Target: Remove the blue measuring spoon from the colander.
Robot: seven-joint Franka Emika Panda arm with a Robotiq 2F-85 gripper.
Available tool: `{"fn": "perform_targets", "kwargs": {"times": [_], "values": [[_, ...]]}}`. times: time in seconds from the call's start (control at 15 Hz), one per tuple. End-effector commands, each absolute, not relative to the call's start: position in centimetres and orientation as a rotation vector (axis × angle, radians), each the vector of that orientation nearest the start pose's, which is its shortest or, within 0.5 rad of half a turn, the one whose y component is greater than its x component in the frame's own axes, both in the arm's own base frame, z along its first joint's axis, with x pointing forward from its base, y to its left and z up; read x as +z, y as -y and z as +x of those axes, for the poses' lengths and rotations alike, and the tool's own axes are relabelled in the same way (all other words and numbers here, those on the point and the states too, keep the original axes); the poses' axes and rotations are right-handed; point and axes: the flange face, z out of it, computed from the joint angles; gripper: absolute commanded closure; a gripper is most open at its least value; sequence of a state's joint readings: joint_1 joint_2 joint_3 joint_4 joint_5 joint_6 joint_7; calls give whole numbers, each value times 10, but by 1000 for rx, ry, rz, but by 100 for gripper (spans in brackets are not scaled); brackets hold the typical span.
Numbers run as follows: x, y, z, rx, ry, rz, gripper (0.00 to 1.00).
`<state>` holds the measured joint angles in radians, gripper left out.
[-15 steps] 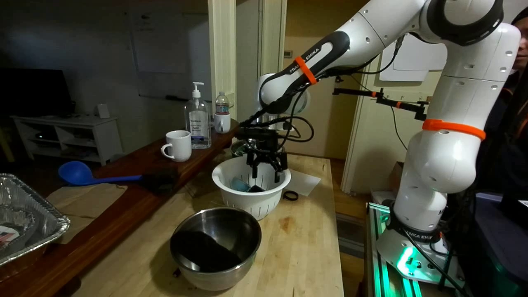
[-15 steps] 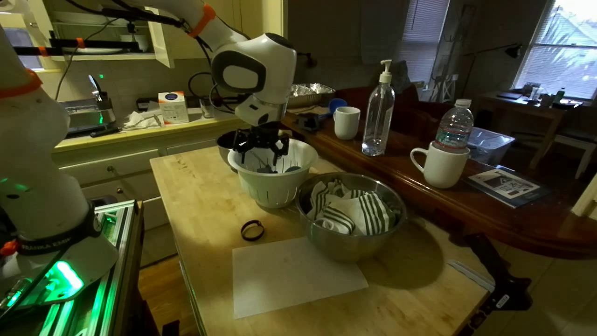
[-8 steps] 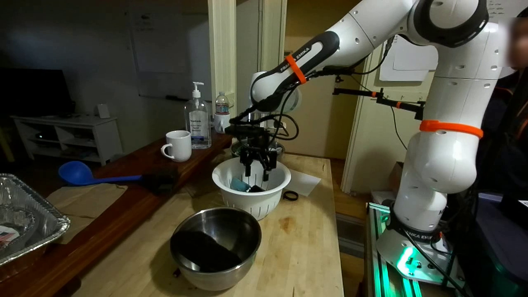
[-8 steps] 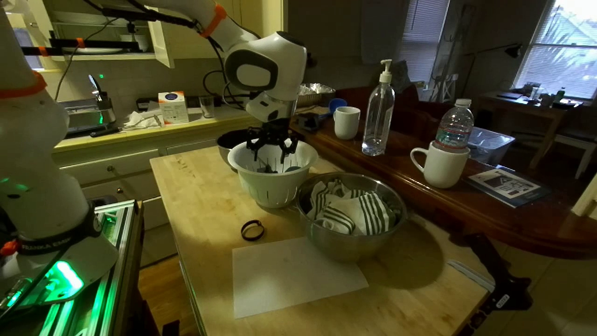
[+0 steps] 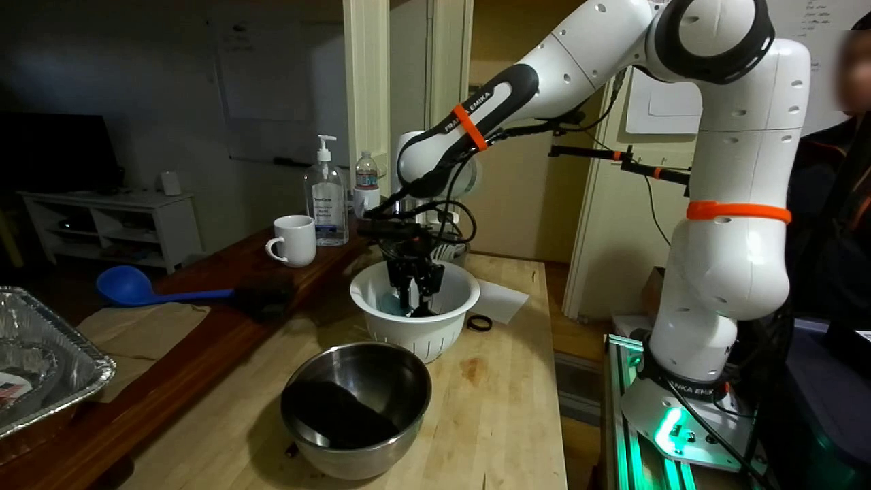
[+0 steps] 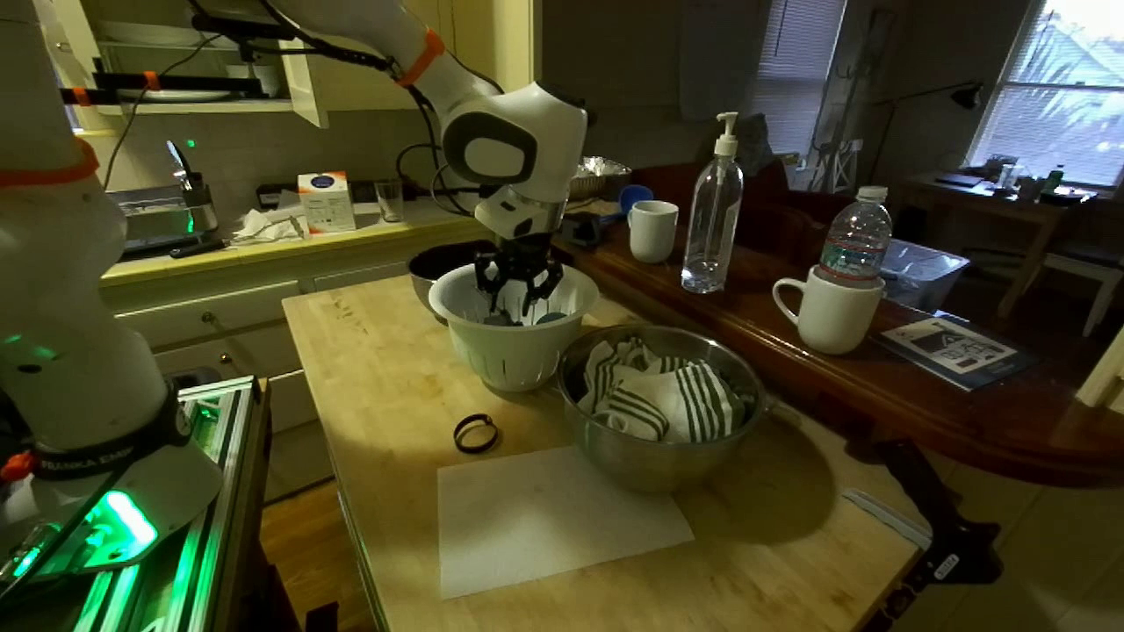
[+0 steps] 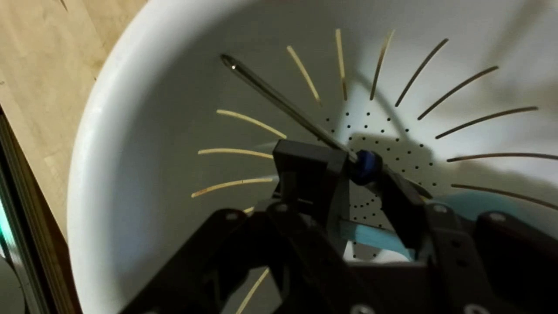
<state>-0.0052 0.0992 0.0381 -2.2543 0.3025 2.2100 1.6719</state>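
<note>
The white colander (image 5: 415, 337) stands on the wooden table, and my gripper (image 5: 415, 306) reaches down inside it. In the wrist view the light-blue measuring spoon (image 7: 375, 237) lies in the colander, its handle crossing the gap between my fingers (image 7: 311, 174). Its scoop (image 7: 484, 204) is partly covered by the right finger. A metal rod with a dark blue collar (image 7: 367, 167) also lies in there, the collar seen between the fingertips. My jaws are partly closed, with a gap left through which the colander's floor shows. Whether they touch spoon or collar I cannot tell.
A steel bowl (image 5: 401, 429) stands beside the colander in an exterior view. On another side sits a steel bowl (image 6: 654, 461) holding a striped towel (image 6: 650, 395). A black ring (image 6: 475, 434) and white paper (image 6: 553, 518) lie on the table. Mugs and bottles line the raised ledge.
The gripper has shifted toward the light-blue spoon and sunk deeper into the colander. Its fingers have drawn closer together. The colander has stayed in place.
</note>
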Motion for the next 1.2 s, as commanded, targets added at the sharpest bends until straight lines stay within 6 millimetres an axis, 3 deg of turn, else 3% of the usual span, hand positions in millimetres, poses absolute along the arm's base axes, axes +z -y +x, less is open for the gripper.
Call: {"fn": "perform_targets", "kwargs": {"times": [0.0,0.13,0.2,0.47,0.73,1.13], "values": [[299,-30,522,454,-2487,-1848,44],[293,-29,521,473,-2499,-1840,54],[290,-28,520,484,-2506,-1836,67],[287,-24,519,493,-2530,-1824,97],[307,-22,511,461,-2525,-1820,97],[352,-14,476,437,-2485,-1850,96]]}}
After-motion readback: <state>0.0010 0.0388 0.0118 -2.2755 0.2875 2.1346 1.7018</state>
